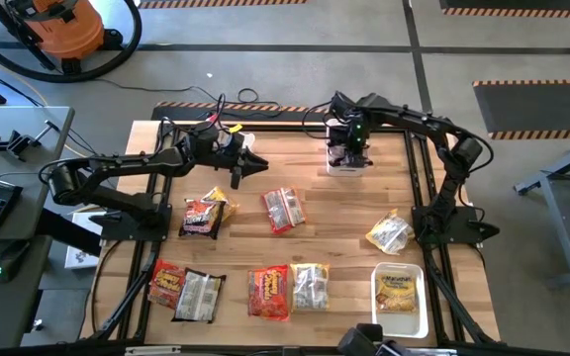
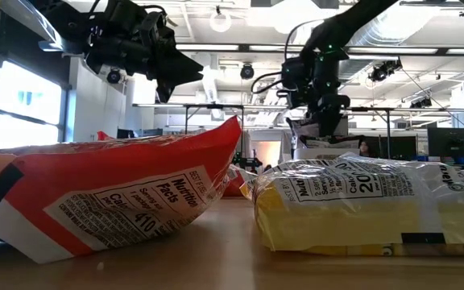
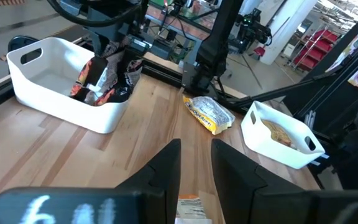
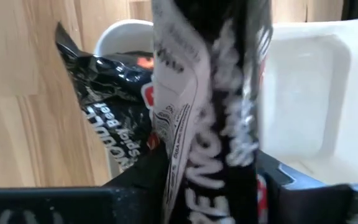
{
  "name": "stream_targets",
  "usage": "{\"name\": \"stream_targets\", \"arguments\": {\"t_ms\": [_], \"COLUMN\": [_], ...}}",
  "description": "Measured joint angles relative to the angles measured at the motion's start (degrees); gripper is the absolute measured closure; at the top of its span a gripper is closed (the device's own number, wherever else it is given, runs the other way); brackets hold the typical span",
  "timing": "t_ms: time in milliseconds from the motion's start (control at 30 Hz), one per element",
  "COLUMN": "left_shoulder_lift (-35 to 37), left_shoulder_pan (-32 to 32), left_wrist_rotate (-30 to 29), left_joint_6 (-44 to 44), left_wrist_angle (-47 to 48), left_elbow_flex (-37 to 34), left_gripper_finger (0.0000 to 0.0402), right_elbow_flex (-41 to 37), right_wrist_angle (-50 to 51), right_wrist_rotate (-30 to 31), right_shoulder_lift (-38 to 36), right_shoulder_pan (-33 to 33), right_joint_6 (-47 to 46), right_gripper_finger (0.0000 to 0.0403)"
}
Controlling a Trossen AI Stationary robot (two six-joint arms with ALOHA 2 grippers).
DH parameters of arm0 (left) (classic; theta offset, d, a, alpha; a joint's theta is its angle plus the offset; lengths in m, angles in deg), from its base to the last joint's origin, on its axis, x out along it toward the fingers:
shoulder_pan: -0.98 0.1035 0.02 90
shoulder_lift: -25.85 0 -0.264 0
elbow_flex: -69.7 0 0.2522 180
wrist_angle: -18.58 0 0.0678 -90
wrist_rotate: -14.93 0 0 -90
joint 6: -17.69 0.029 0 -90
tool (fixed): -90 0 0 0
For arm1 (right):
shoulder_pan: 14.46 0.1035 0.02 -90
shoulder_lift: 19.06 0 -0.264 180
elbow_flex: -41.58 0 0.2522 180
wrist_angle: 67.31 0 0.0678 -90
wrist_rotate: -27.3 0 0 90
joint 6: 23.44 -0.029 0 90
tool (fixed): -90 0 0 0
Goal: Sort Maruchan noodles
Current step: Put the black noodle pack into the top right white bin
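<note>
1. A pale wooden slatted tabletop (image 1: 344, 213) sits inside a black metal frame on a grey concrete floor, with an orange shop vacuum (image 1: 59, 25) off the far left corner.
2. The right gripper (image 1: 347, 148) hangs over a white rectangular plastic bin (image 1: 345, 166) at the far middle of the table. In the right wrist view a dark brown-silver crinkly packet (image 4: 213, 118) stands between its fingers, long axis in line with them, one end hanging over the bin. The fingers sit either side of it; I cannot tell whether they are gripping it or have let go.
3. A second dark packet (image 4: 114, 106) lies tilted in that bin, one corner sticking up above the rim.
4. The left gripper (image 1: 250, 163) is raised above the far left of the table, pointing toward the right arm. Its fingers (image 3: 160, 177) stand a narrow gap apart, holding nothing.
5. A second white bin (image 1: 400, 297) stands at the near right, holding a yellow-white packet (image 1: 398, 289) lying flat, long axis running near to far.
6. Just beyond it a loose yellow-white packet (image 1: 388, 233) lies askew.
7. Along the near edge lie a red-orange packet (image 1: 269, 292) and a silvery packet (image 1: 311, 287) side by side, both lengthwise near to far.
8. At the near left, another red-orange packet (image 1: 166, 285) touches a dark-silver one (image 1: 199, 296).
9. Mid-table lie a red and dark packet (image 1: 203, 215) and a slanted red-striped one (image 1: 283, 210).
</note>
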Motion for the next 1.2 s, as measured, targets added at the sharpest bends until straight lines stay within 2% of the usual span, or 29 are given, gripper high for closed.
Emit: {"name": "stream_targets", "arguments": {"t_ms": [233,400,533,733,867,967,1200], "left_shoulder_lift": [0.0,0.0,0.0,0.0,0.0,0.0,0.0], "left_shoulder_pan": [0.0,0.0,0.0,0.0,0.0,0.0,0.0], "left_wrist_rotate": [0.0,0.0,0.0,0.0,0.0,0.0,0.0], "left_joint_6": [0.0,0.0,0.0,0.0,0.0,0.0,0.6], "left_wrist_angle": [0.0,0.0,0.0,0.0,0.2,0.5,0.4], "left_elbow_flex": [0.0,0.0,0.0,0.0,0.0,0.0,0.0], "left_gripper_finger": [0.0323,0.0323,0.0323,0.0323,0.0323,0.0323,0.0323], "right_elbow_flex": [0.0,0.0,0.0,0.0,0.0,0.0,0.0], "right_wrist_angle": [0.4,0.3,-0.9,-3.1,-2.9,-3.0,-3.5], "right_wrist_rotate": [-0.1,-0.2,0.0,0.8,-0.2,0.4,5.3], "right_shoulder_lift": [0.0,0.0,0.0,0.0,0.0,0.0,2.7], "right_shoulder_pan": [0.0,-0.1,-0.6,-1.2,-0.9,-0.6,-0.6], "right_joint_6": [-1.5,-1.4,-1.3,-1.5,-1.9,-5.0,-9.5], "right_gripper_finger": [0.0219,0.0215,0.0231,0.0280,0.0287,0.0266,0.0174]}}
